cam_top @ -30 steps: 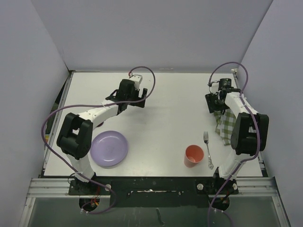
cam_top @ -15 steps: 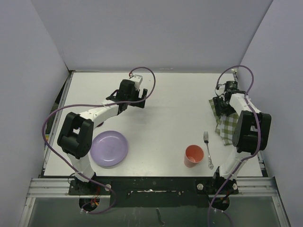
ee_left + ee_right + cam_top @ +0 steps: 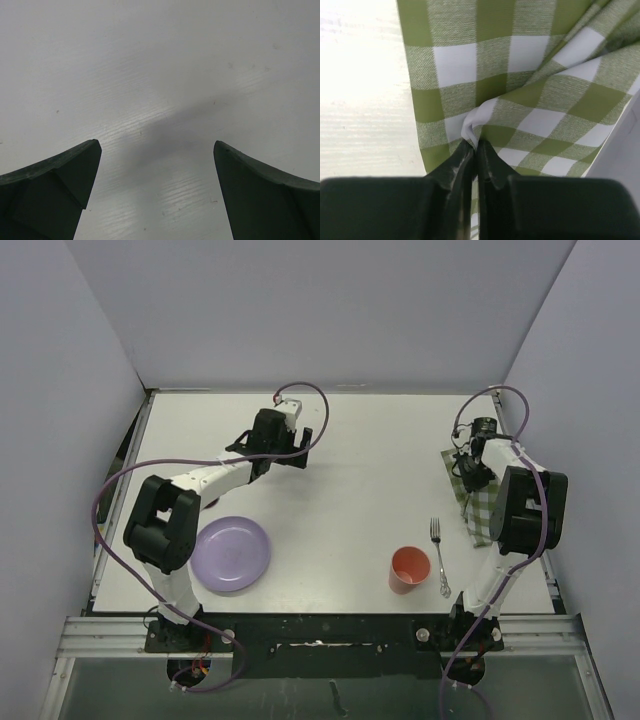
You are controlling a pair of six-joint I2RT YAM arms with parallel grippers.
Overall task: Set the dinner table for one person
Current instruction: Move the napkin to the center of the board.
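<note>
Jaws of my right gripper (image 3: pixel 476 145) are pinched tight on a fold of the green-and-white checked cloth (image 3: pixel 520 100) at the right edge of the dinner table (image 3: pixel 360 490), towards the far side, while my left gripper (image 3: pixel 156 147) hangs spread wide over its white top, slightly left of centre.

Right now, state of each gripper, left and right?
Left gripper: open, holding nothing.
Right gripper: shut on a pinched fold of the checked cloth.
</note>
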